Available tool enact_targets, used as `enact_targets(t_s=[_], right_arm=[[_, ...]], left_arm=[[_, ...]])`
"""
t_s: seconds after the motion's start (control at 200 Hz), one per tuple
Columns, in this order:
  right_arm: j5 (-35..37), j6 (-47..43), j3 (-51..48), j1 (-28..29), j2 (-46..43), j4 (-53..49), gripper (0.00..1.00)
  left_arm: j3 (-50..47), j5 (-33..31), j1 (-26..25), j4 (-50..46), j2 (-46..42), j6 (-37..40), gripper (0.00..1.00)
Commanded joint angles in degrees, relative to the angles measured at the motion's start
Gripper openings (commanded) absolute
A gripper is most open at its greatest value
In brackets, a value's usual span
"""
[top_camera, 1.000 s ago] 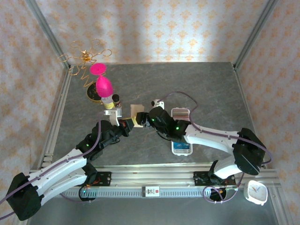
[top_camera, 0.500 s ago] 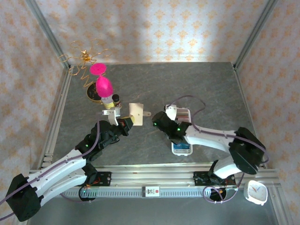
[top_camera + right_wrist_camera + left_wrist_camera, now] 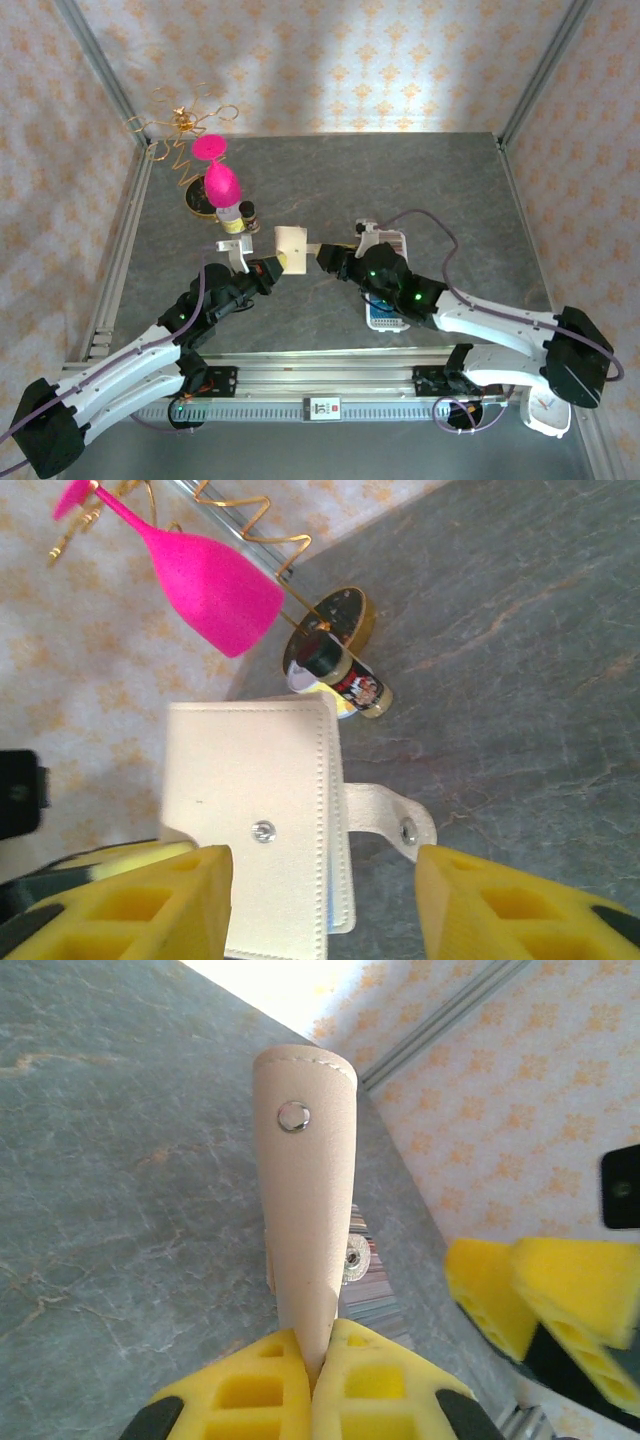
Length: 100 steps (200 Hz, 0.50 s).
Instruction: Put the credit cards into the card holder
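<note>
Left fingers [image 3: 240,1390] are clamping shut on one edge of the card holder [image 3: 291,242], holding it closed above mid-counter [image 3: 420,180]. Its snap tab [image 3: 395,822] is hanging loose, unsnapped, and pointing toward the right arm. Right fingers [image 3: 500,905] are standing apart, short of the holder on its tab side, not pressing it. Credit cards [image 3: 388,316] are lying in the white tray [image 3: 385,236] under the right arm, colours hard to tell. Pink glass [image 3: 215,580] is leaning on a gold wire stand behind.
</note>
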Motion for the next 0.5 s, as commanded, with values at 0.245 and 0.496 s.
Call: enact_targets(t_s=[0.245,0.496], right_arm=[[4.16,3.29,5.15,0.08,7.49,-6.88,0.45],[3.20,5.23,4.39,-0.62,7.81,-5.28,0.43]], left_arm=[[0.74,3.14,-0.11,2.31,-2.97,-3.72,0.00],[-0.60,3.83,-0.13,0.90,-5.90,-4.67,0.00]])
